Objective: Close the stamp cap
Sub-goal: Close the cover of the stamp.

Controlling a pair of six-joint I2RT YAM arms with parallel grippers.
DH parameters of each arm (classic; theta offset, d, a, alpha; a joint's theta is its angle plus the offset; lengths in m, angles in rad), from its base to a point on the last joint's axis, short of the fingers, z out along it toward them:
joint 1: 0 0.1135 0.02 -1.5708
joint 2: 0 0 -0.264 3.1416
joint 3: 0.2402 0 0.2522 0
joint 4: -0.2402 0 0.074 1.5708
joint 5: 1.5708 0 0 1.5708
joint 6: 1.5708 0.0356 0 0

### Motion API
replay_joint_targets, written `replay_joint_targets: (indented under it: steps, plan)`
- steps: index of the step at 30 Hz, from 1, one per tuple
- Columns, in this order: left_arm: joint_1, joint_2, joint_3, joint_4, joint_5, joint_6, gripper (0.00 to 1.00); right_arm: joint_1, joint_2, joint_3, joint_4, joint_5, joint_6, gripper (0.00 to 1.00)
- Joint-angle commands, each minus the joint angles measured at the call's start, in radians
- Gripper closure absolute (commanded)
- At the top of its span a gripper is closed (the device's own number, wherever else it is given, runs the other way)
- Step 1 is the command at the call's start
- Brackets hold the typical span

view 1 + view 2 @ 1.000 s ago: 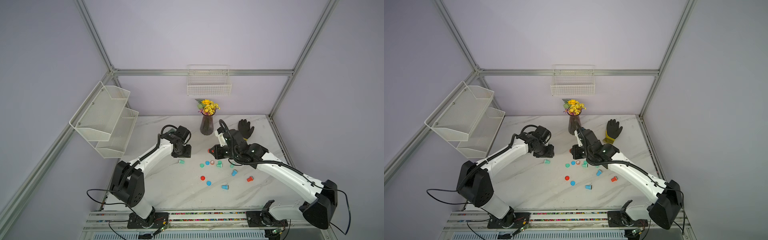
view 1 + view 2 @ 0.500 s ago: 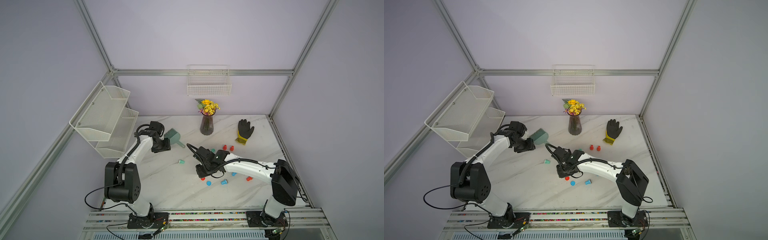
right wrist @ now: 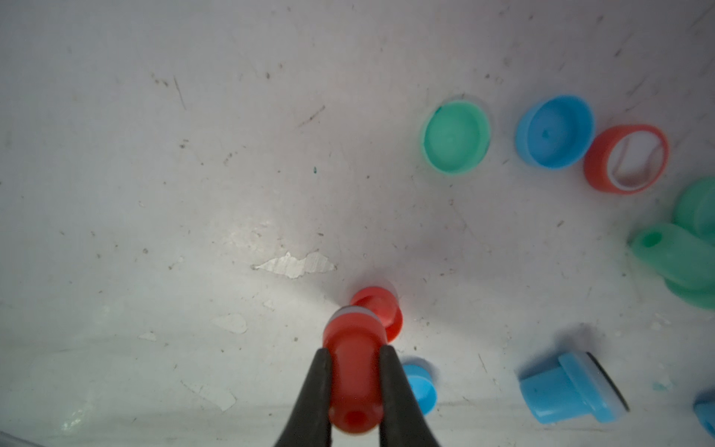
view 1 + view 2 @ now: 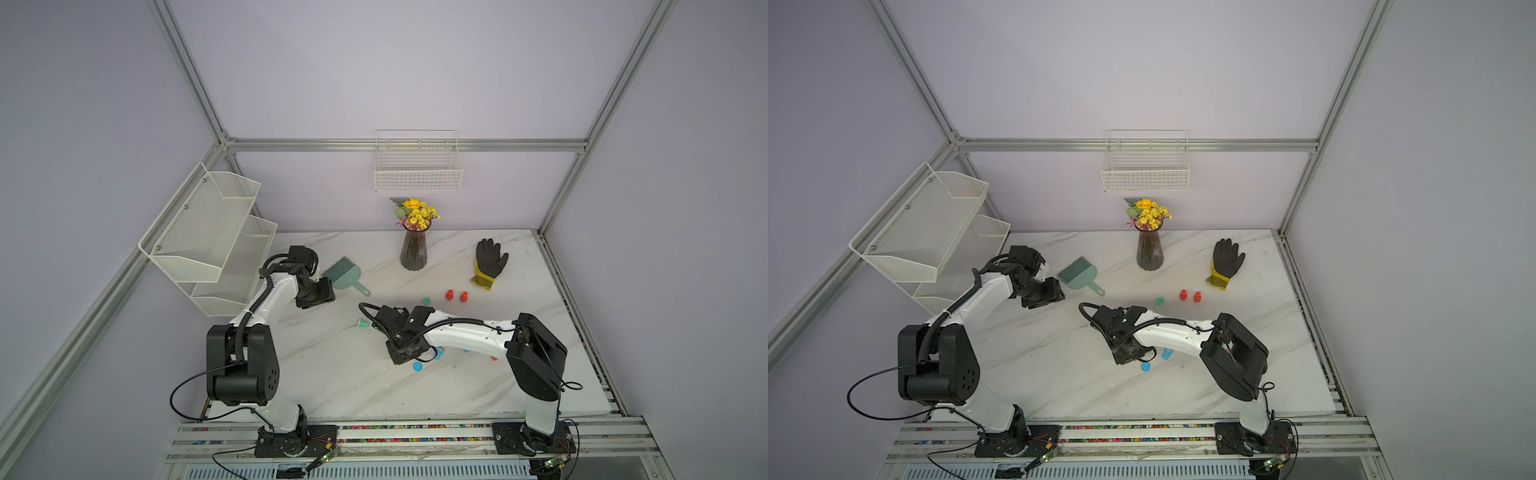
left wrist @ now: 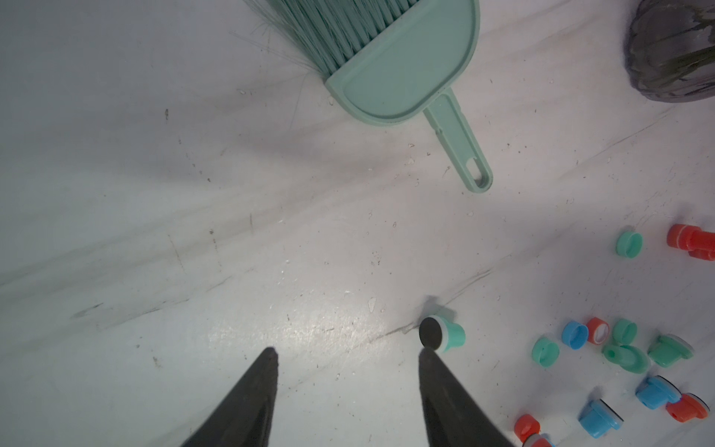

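Observation:
My right gripper (image 3: 354,354) is shut on a red stamp (image 3: 354,371). The stamp's white-ringed end hangs just over an open red cap (image 3: 387,307) on the table, and I cannot tell whether they touch. In both top views the right gripper (image 4: 405,353) (image 4: 1128,353) is low over the loose pieces at mid table. My left gripper (image 5: 348,352) is open and empty near the brush, seen in both top views (image 4: 318,293) (image 4: 1044,295). A green stamp (image 5: 445,334) (image 4: 363,323) lies on its side just off one left fingertip (image 5: 425,354).
Loose green, blue and red caps and stamps lie around the right gripper, among them a blue cap (image 4: 417,366). Two red stamps (image 4: 456,296) stand further back. A green brush (image 4: 343,274), vase (image 4: 413,249), glove (image 4: 489,264), wire rack (image 4: 212,237) and wall basket (image 4: 417,166) surround them.
Over the last second the left arm drew back to the left beside the brush. The right arm swung left and towards the front over the loose caps. The right arm has moved further left in the last half second, and a blue stamp has shifted.

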Motion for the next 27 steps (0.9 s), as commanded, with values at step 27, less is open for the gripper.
replay_joint_targets:
  steps: [27]
  plan:
    - [0.014,-0.022,0.007,0.025,0.030,0.043,0.41,0.006,0.044,0.012,-0.039,0.015,0.001,1.00]
